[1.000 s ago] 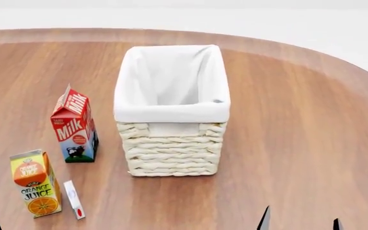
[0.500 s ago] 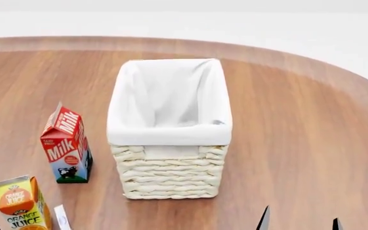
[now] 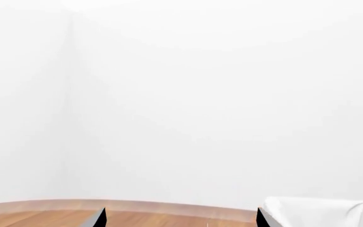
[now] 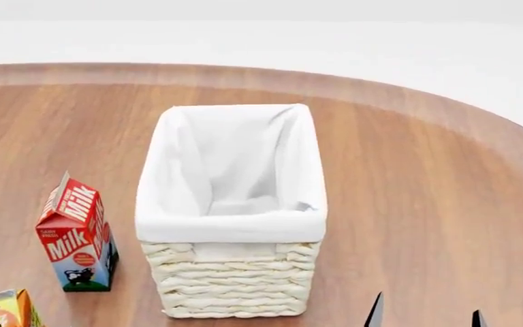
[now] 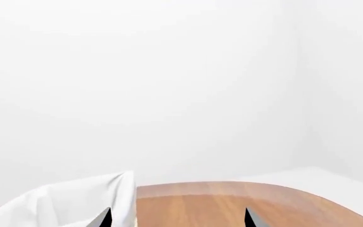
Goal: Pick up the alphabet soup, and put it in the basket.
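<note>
The basket [image 4: 232, 211] stands upright at the middle of the round wooden worktop [image 4: 425, 191], its open mouth facing up to receive a can, and nothing shows inside it. A milk carton [image 4: 75, 235] stands at its 9 o'clock, just beside it. The alphabet soup appears in no view. Both sets of fingers are spread apart and empty, the right gripper [image 5: 177, 217] and left gripper [image 3: 180, 217] aimed past the basket's rim.
</note>
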Tool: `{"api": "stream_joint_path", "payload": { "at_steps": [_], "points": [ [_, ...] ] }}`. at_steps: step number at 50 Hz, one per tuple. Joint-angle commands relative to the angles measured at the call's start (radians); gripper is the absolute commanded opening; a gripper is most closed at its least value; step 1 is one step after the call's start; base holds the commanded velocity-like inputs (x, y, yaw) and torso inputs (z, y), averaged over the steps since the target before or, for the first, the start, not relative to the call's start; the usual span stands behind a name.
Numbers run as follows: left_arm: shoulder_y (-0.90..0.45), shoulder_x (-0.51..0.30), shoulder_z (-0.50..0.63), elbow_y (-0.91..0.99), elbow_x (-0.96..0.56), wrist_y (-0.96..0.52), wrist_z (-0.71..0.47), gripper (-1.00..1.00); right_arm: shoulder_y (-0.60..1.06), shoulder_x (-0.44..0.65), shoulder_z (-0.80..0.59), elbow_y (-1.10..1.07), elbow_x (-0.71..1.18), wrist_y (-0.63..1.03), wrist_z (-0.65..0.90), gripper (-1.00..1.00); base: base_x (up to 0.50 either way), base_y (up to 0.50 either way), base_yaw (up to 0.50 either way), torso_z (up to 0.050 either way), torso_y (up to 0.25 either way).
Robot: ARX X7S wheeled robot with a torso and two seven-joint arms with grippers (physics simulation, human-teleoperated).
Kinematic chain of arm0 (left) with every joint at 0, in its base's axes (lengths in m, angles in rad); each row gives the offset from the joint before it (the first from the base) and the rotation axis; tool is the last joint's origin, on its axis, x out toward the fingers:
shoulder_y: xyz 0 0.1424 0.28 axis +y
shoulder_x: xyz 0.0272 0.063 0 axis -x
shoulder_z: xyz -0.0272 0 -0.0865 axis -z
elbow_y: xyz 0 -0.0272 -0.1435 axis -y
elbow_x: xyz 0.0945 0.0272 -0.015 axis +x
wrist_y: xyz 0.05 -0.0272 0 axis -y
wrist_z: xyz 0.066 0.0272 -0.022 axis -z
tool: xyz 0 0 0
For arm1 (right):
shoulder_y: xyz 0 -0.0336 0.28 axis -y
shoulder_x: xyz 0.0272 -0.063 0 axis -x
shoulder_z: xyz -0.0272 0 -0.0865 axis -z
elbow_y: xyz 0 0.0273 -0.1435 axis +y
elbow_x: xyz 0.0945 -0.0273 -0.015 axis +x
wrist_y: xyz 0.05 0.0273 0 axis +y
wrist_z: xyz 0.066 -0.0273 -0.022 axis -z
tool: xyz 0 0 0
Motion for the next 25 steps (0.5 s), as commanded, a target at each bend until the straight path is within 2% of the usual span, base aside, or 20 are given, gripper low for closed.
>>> {"api": "stream_joint_path", "payload": {
  "at_steps": [1, 25],
  "points": [
    [-0.003, -0.003, 0.003, -0.002, -0.002, 0.000, -0.003, 1.00, 0.001, 0.004, -0.004, 0.000, 0.005, 0.002, 0.001, 1.00, 0.16, -0.05, 0.00, 0.000, 0.000],
    [-0.004, -0.009, 0.010, -0.001, -0.001, -0.002, -0.011, 1.00, 0.008, 0.008, -0.011, 0.006, 0.011, 0.001, 0.006, 1.00, 0.17, -0.04, 0.00, 0.000, 0.000]
  ]
}}
